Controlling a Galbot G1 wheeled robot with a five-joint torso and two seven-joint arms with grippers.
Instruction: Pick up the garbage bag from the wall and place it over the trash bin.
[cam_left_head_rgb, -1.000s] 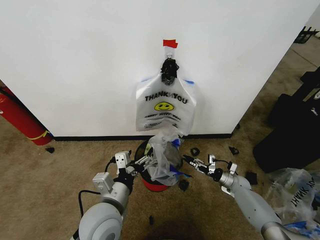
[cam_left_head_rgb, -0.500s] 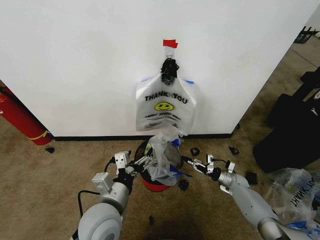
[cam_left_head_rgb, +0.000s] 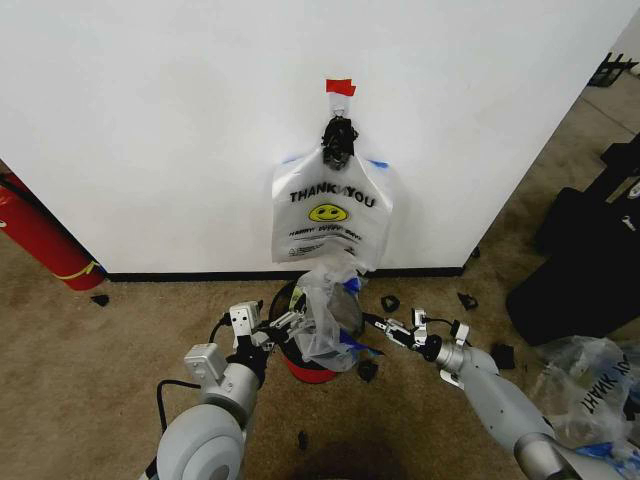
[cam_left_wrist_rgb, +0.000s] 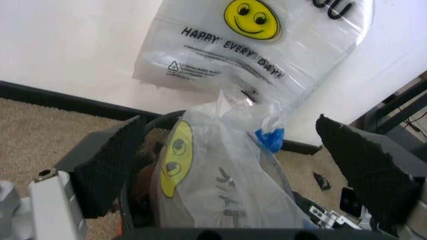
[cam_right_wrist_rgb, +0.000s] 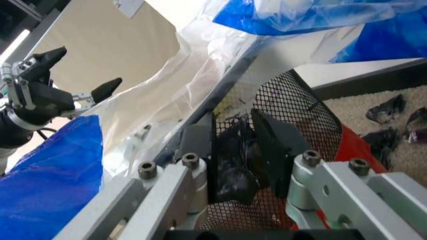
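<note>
Three bags here. One garbage bag (cam_left_head_rgb: 333, 212) with the THANK YOU lettering and yellow smiley hanging flat on the white wall (cam_left_head_rgb: 150, 120), from a black clip under a bit of red tape (cam_left_head_rgb: 339, 87). Straight below it, at the foot of the wall, the trash bin (cam_left_head_rgb: 300, 364) with its mesh sides and red base on the tan carpet (cam_left_head_rgb: 80, 370). Second see-through bag (cam_left_head_rgb: 328, 315) bunched up and standing in the bin's mouth, blue trim showing on its right side.

Left gripper (cam_left_head_rgb: 287, 322) right at the left edge of the bin rim, pads spread wide apart with the bunched bag between them but not pinched. Right gripper (cam_left_head_rgb: 385, 326) just right of the bin, fingers nearly closed on a crumpled black scrap (cam_right_wrist_rgb: 233, 160) pressed against the mesh.

Red cylinder (cam_left_head_rgb: 40, 238) leaning far left, and another clear bag (cam_left_head_rgb: 590, 395) lying far right.
</note>
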